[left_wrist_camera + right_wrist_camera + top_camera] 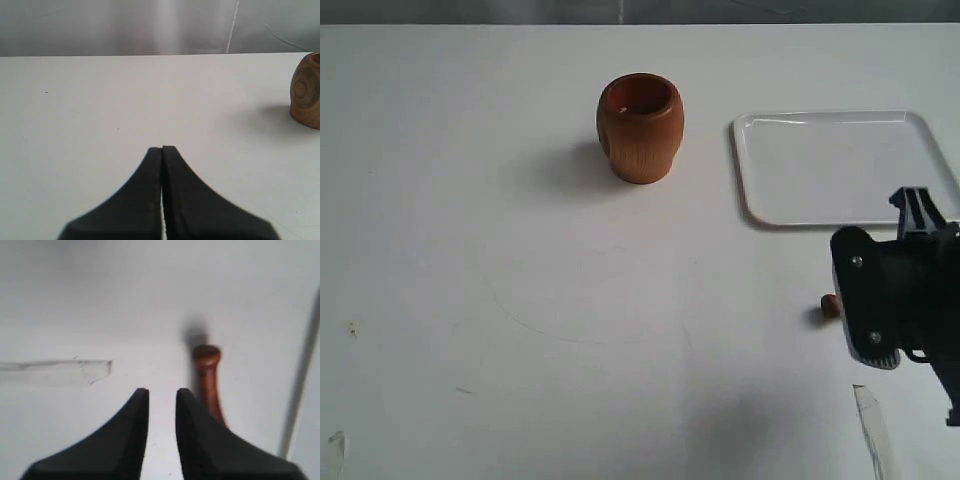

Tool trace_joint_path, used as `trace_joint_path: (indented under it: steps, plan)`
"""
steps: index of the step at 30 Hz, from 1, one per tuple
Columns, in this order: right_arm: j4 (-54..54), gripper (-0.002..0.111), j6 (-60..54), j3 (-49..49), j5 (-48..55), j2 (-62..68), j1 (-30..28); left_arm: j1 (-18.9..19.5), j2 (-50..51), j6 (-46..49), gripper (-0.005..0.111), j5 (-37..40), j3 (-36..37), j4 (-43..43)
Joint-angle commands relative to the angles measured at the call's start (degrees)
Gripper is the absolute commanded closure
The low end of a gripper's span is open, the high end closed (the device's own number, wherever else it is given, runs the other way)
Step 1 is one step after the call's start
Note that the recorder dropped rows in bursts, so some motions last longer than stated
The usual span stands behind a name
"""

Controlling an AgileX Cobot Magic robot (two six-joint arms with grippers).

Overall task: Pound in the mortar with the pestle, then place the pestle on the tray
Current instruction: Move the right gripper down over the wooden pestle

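The reddish-brown mortar [640,128] stands upright at the back middle of the table, and its side shows in the left wrist view [306,90]. The white tray [840,165] lies flat to its right. The pestle [206,375] lies on the table, and only its knobbed end [830,306] shows beside the right arm [885,300]. My right gripper [162,392] is low over the table and open by a narrow gap with nothing in it. The pestle lies just outside one finger [187,410]. My left gripper [162,148] is shut on nothing, well apart from the mortar.
A strip of clear tape [873,425] is stuck to the table near the front right, also seen in the right wrist view [55,371]. Another scrap of tape [335,445] sits at the front left corner. Faint curved marks [550,320] cross the white table's middle.
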Motion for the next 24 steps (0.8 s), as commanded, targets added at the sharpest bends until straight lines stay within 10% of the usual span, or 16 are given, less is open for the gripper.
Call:
trace_joint_path:
  steps: [1,24]
  plan:
    - [-0.4,0.064,1.3,0.5,-10.3,-0.1,0.6,-0.4,-0.1,-0.5,0.107,-0.2,0.0,-0.4]
    - [-18.1,0.057,15.5,0.5,-14.0,17.2,0.5,-0.4,-0.1,-0.5,0.107,-0.2,0.0,-0.4]
